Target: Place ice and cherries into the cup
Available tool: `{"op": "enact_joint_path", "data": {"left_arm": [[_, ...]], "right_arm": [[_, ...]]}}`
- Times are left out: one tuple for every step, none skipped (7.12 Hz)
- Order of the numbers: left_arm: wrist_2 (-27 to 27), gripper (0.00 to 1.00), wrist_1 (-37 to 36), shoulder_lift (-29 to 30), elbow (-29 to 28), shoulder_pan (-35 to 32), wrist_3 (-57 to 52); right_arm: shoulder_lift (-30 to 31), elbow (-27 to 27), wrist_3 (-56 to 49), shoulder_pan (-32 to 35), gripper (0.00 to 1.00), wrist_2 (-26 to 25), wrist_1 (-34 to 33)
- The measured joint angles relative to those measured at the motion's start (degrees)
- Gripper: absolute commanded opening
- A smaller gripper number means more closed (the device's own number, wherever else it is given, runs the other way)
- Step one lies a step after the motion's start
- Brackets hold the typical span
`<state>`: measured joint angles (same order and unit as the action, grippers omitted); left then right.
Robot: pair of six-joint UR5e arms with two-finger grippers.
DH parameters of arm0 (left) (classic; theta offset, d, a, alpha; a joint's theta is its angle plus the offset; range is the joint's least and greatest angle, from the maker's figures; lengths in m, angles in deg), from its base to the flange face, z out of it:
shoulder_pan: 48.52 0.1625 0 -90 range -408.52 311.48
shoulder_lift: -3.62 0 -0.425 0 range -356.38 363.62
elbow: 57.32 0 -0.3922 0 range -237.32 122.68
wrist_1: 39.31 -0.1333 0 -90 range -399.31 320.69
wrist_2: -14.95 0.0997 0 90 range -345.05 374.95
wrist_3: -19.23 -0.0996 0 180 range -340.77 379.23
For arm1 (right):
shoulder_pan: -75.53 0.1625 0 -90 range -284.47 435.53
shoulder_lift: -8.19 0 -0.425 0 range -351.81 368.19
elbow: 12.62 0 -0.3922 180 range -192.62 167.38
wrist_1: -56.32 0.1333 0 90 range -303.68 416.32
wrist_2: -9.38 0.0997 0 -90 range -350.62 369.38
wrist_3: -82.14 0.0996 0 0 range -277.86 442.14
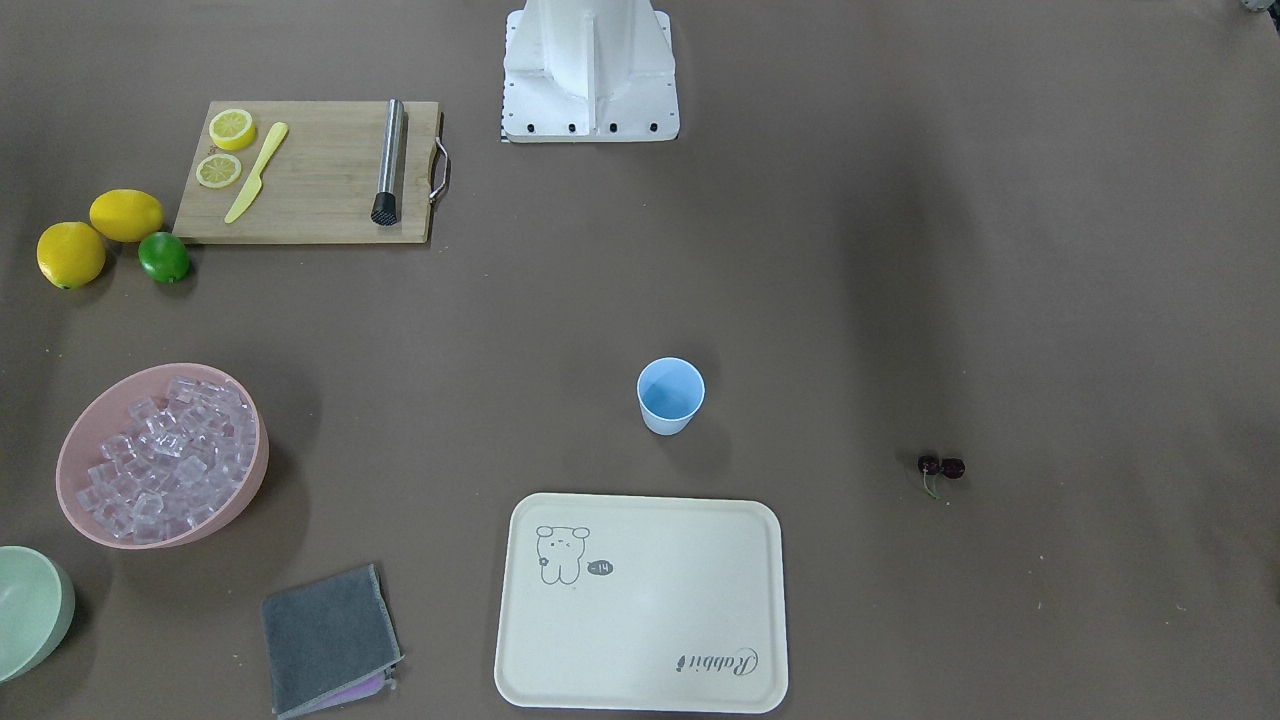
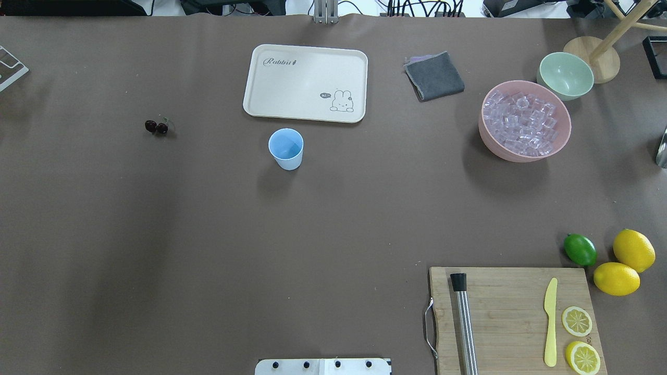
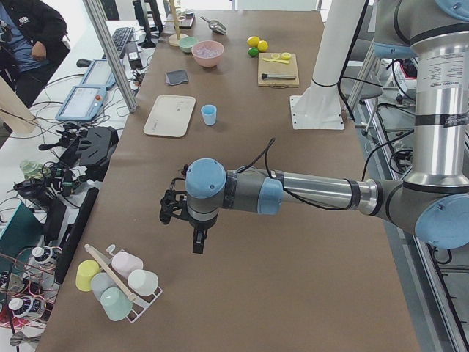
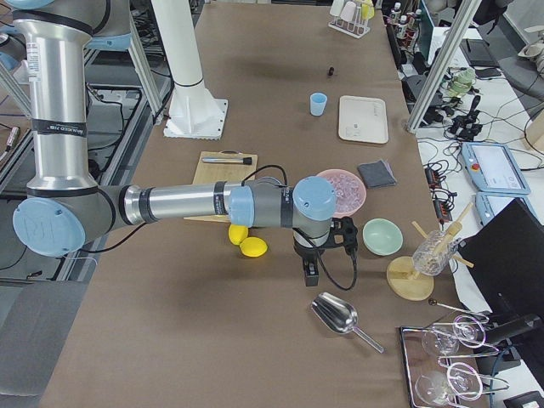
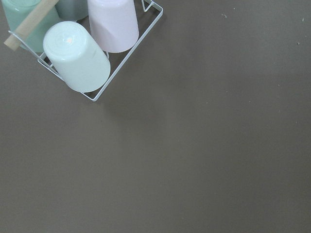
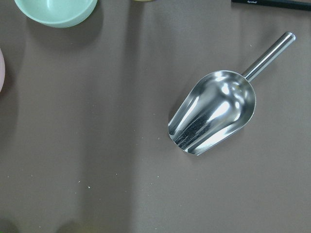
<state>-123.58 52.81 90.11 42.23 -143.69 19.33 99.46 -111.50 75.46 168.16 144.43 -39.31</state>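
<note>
The light blue cup (image 2: 286,148) stands upright and empty in mid-table; it also shows in the front view (image 1: 670,395). The cherries (image 2: 156,127) lie on the table on my left side, also in the front view (image 1: 941,467). The ice (image 2: 523,124) fills a pink bowl (image 2: 508,154) on my right side. My left gripper (image 3: 176,213) hovers over bare table, near a rack of upturned cups (image 5: 77,56). My right gripper (image 4: 327,251) hovers beyond the pink bowl, over a metal scoop (image 6: 214,111). I cannot tell whether either gripper is open or shut.
A cream tray (image 2: 305,82) lies just beyond the cup. A grey cloth (image 2: 434,76) and a pale green bowl (image 2: 565,75) are near the pink bowl. A cutting board (image 2: 510,312) with muddler, knife and lemon slices sits at the near right, beside lemons and a lime (image 2: 580,249).
</note>
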Motion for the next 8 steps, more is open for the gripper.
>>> {"op": "enact_joint_path", "data": {"left_arm": [[0.01, 0.98, 0.03, -0.01, 0.1, -0.01, -0.01], [-0.01, 0.98, 0.06, -0.01, 0.21, -0.01, -0.01], [-0.02, 0.98, 0.07, -0.01, 0.19, -0.01, -0.01], [-0.01, 0.98, 0.12, 0.01, 0.13, 0.0, -0.05], [-0.04, 0.98, 0.17, 0.02, 0.1, 0.01, -0.08], [-0.18, 0.98, 0.21, 0.02, 0.17, -0.01, -0.09], [-0.35, 0.98, 0.24, 0.01, 0.36, -0.08, -0.1], [-0.43, 0.98, 0.25, 0.0, 0.52, -0.13, -0.05]], "right_arm": [[-0.02, -0.03, 0.06, 0.0, 1.0, 0.11, 0.0], [-0.06, -0.09, 0.21, 0.0, 1.0, 0.3, -0.06], [-0.15, -0.28, 0.32, -0.17, 1.0, 0.73, -0.15], [-0.87, -0.71, 0.37, -1.26, 1.0, 1.58, -0.15], [-3.21, -1.1, 0.63, -4.29, 1.0, 2.36, -0.1], [-6.6, -0.9, 2.59, -8.63, 0.99, 2.35, 0.06], [-10.5, -0.26, 6.07, -13.59, 0.98, 1.05, 0.24], [-14.51, 0.27, 8.67, -18.93, 0.97, -2.16, 0.45]]}}
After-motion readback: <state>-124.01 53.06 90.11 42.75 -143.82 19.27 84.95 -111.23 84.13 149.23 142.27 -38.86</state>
